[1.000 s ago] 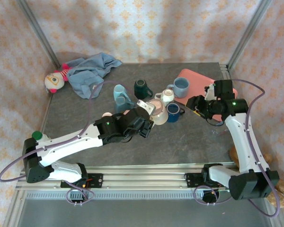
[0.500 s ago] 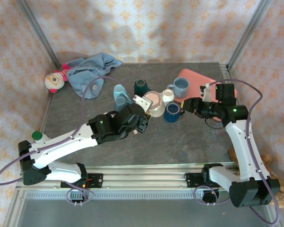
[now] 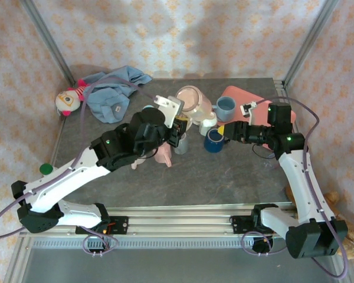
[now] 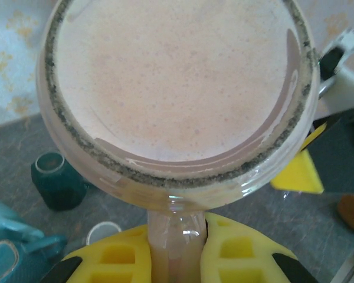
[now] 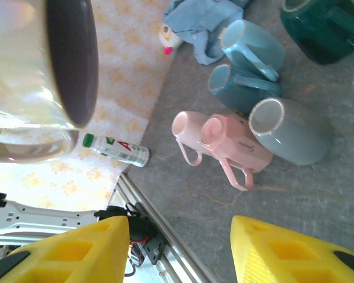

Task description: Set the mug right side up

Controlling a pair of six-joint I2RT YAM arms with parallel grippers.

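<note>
The pinkish mug [image 3: 192, 99] hangs in the air above the cluster of cups, tilted on its side. My left gripper [image 3: 178, 113] is shut on its handle. In the left wrist view the mug [image 4: 177, 88] turns its flat base with a rough unglazed ring toward the camera. The handle is clamped between the yellow fingers [image 4: 248, 247] of the left gripper [image 4: 177, 239]. My right gripper [image 3: 220, 131] stands open beside the dark blue mug [image 3: 214, 140], with nothing between its fingers. In the right wrist view the right gripper [image 5: 180, 247] looks down at mugs on the table.
Two pink mugs [image 3: 159, 153] [image 5: 224, 141] stand upside down beside a grey-blue mug [image 5: 292, 132]. A white mug [image 3: 207, 122], a teal mug [image 4: 59, 180] and a light blue mug [image 3: 225, 107] near a pink board [image 3: 245, 95] crowd the middle. Blue cloth [image 3: 109, 91] and doll [image 3: 68, 100] sit at the back left.
My left arm has lifted the mug off the table and carried it up and toward the back. My right gripper has shifted left toward the dark blue mug.
</note>
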